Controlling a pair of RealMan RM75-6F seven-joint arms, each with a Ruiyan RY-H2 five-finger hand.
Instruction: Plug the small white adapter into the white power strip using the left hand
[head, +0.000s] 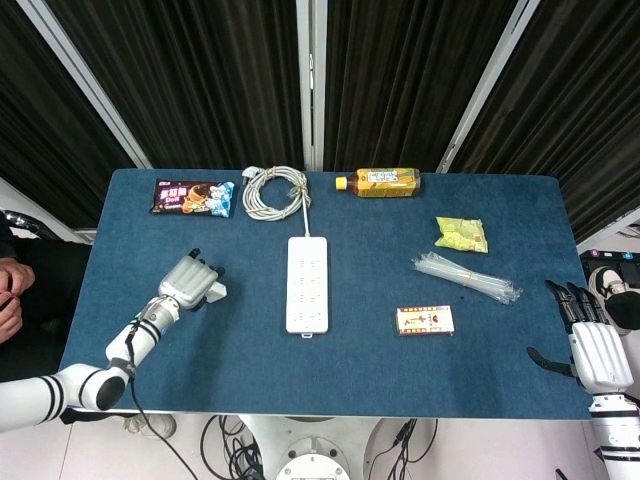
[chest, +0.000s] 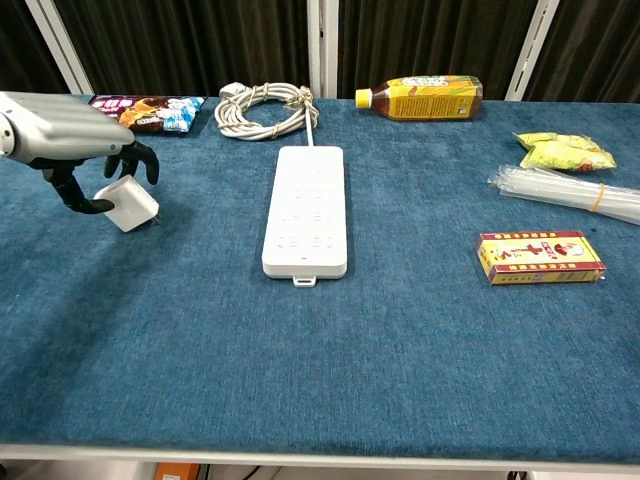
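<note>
Blue tabletop — adapter (chest: 127, 203) pinched under left hand (chest: 70, 150) fingers (chest: 143, 158).

Small white adapter (chest: 128, 203) sits tilted at nine o'clock; long white power strip (chest: 306, 208) lies flat at table centre.

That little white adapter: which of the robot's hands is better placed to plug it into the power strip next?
The left hand. It already holds the adapter just left of the power strip. The right hand hangs open at the table's far right edge, holding nothing.
</note>
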